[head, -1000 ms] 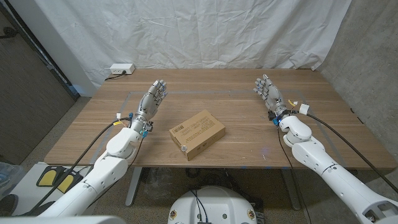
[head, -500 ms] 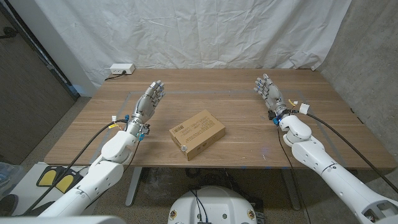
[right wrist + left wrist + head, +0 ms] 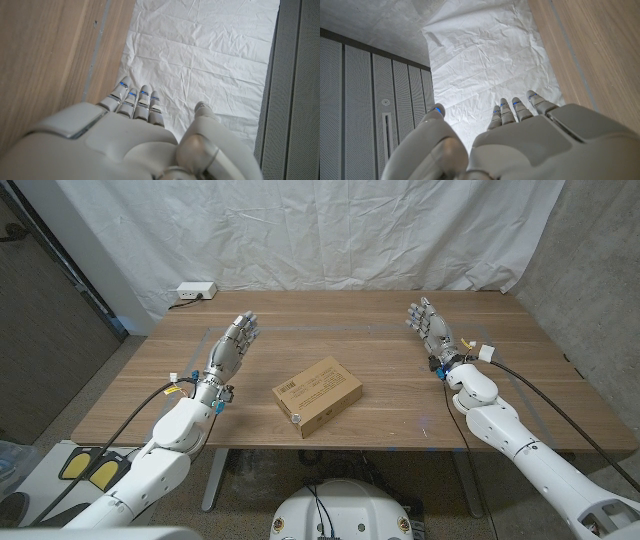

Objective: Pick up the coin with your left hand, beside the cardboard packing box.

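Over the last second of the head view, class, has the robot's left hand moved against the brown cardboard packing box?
Yes. The left hand has drifted slightly further left, away from the cardboard packing box, which lies unmoved on the wooden table.

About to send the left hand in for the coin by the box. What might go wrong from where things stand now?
The small silver coin lies right against the brown cardboard packing box at its near corner, close to the wooden table's front edge. Fingers could nudge the box or push the coin off the edge. The left hand is open and well off to the side, so the approach is long.
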